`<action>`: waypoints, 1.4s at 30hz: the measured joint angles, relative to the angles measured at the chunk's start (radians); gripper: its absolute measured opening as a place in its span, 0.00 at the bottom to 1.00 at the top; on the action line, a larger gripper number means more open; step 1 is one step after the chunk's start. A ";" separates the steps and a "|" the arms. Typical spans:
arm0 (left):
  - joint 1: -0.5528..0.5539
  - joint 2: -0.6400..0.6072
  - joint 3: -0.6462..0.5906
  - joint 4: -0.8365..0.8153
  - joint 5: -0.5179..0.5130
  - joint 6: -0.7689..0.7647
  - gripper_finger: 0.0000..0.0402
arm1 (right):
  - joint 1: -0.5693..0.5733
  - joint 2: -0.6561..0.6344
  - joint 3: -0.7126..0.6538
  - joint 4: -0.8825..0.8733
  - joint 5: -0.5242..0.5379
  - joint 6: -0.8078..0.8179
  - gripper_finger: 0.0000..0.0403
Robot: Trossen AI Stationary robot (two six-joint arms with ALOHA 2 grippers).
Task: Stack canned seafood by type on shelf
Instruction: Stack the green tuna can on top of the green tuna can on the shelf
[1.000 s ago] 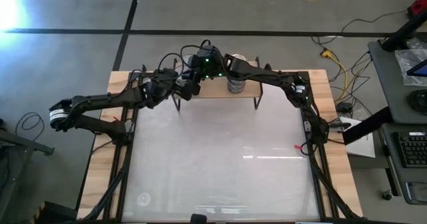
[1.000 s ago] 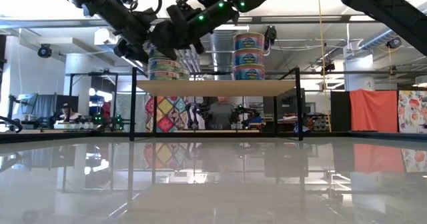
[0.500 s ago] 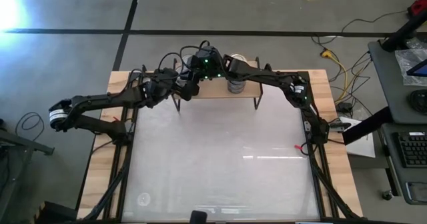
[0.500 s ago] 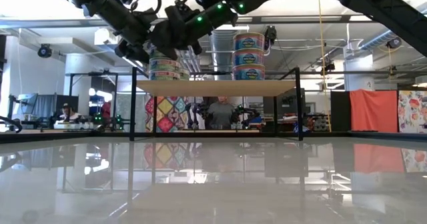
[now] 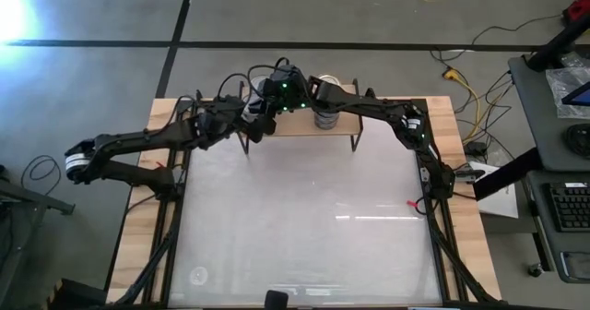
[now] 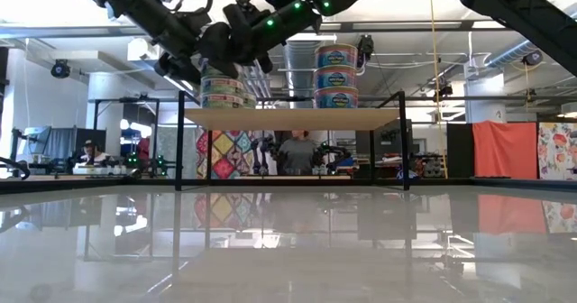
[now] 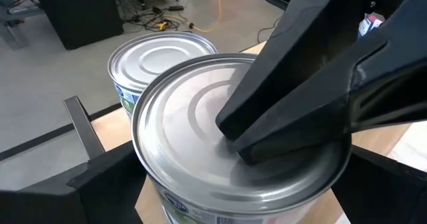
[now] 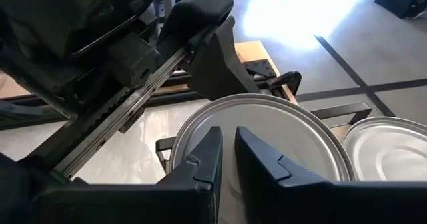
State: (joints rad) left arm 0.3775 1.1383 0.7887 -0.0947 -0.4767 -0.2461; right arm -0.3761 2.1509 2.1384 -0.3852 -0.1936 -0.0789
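Observation:
The shelf [image 6: 297, 118] stands at the table's far edge. A stack of three cans [image 6: 335, 76] rests on its right half, and stacked cans [image 6: 224, 92] rest on its left half. The top silver-topped can [image 7: 193, 124] there sits between the fingers of my open left gripper [image 7: 243, 181]; whether they touch its wall I cannot tell. My right gripper [image 8: 227, 141] is shut, its tips on that can's lid. A second silver-topped can [image 7: 163, 54] stands just behind it. In the high view both grippers [image 5: 261, 114] meet over the shelf's left part. My right gripper presses its shut fingertips [image 7: 233, 127] down on the can's silver lid [image 8: 280, 127], near the lid's middle. The fingers slant down onto it from the table's right side. The can stands upright on the stack.
The shelf's thin black legs [image 6: 180, 150] stand on the white table top [image 5: 304, 227], which stretches toward the near edge. Beyond the table the low view shows a room with a person [image 6: 297, 151] behind the shelf.
My left gripper has turned slightly in place around the can. The cans and my right gripper have kept still.

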 joint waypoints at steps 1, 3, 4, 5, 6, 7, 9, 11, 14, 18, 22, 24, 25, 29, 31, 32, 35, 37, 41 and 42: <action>0.000 -0.003 0.000 -0.006 0.001 0.000 1.00 | -0.001 0.000 0.000 -0.001 0.000 0.000 0.09; -0.001 -0.008 0.001 -0.023 0.005 -0.005 1.00 | -0.001 0.000 0.000 0.000 0.000 -0.001 0.09; -0.001 -0.008 0.005 -0.033 0.009 -0.010 1.00 | -0.001 0.000 0.000 0.000 0.000 -0.001 0.09; -0.001 -0.008 0.006 -0.038 0.013 -0.015 1.00 | -0.001 0.000 0.000 0.000 0.001 -0.001 0.09; -0.002 -0.008 0.006 -0.038 0.016 -0.018 1.00 | -0.002 0.000 0.000 0.000 0.001 -0.001 0.09; -0.002 -0.008 0.006 -0.039 0.017 -0.018 1.00 | -0.002 0.000 -0.001 -0.001 0.001 -0.001 0.09; -0.002 -0.009 0.006 -0.040 0.019 -0.018 1.00 | -0.002 0.000 -0.001 -0.002 0.003 0.000 0.09; -0.002 -0.011 0.006 -0.041 0.021 -0.012 1.00 | -0.002 0.000 -0.001 -0.003 0.003 0.000 0.09; -0.002 -0.012 0.006 -0.041 0.023 -0.006 1.00 | -0.002 0.000 -0.001 -0.010 0.007 -0.001 0.09; -0.002 -0.012 0.009 -0.046 0.024 -0.001 1.00 | -0.003 0.001 -0.001 -0.010 0.009 0.000 0.09; 0.000 -0.012 0.014 -0.048 0.018 0.000 1.00 | -0.003 0.001 -0.002 -0.010 0.011 0.008 0.09; 0.000 -0.012 0.014 -0.049 0.013 -0.002 0.99 | -0.003 0.002 -0.002 -0.010 0.011 0.008 0.09; 0.000 -0.012 0.014 -0.049 0.013 -0.001 0.99 | -0.003 0.002 -0.002 -0.009 0.011 0.008 0.09; 0.000 -0.012 0.014 -0.054 0.008 -0.009 0.95 | -0.003 0.002 -0.002 -0.009 0.011 0.008 0.09; 0.000 -0.012 0.014 -0.054 0.005 -0.012 0.94 | -0.003 0.002 -0.002 -0.009 0.011 0.008 0.09; -0.001 -0.012 0.014 -0.054 0.005 -0.011 0.95 | -0.003 0.002 -0.002 -0.009 0.011 0.008 0.09; -0.001 -0.012 0.014 -0.055 0.006 -0.007 0.98 | -0.003 0.002 -0.002 -0.009 0.011 0.008 0.09; 0.000 -0.013 0.014 -0.057 0.021 -0.006 0.97 | -0.003 0.002 -0.002 -0.009 0.012 0.008 0.09; 0.000 -0.031 0.014 -0.083 0.041 -0.002 0.99 | -0.003 0.002 -0.003 -0.009 0.010 0.008 0.09; 0.000 -0.040 0.014 -0.093 0.044 -0.001 0.99 | -0.002 0.002 -0.003 -0.009 0.010 0.007 0.09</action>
State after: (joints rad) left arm 0.3775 1.0987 0.8032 -0.1878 -0.4327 -0.2474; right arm -0.3782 2.1529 2.1357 -0.3943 -0.1838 -0.0722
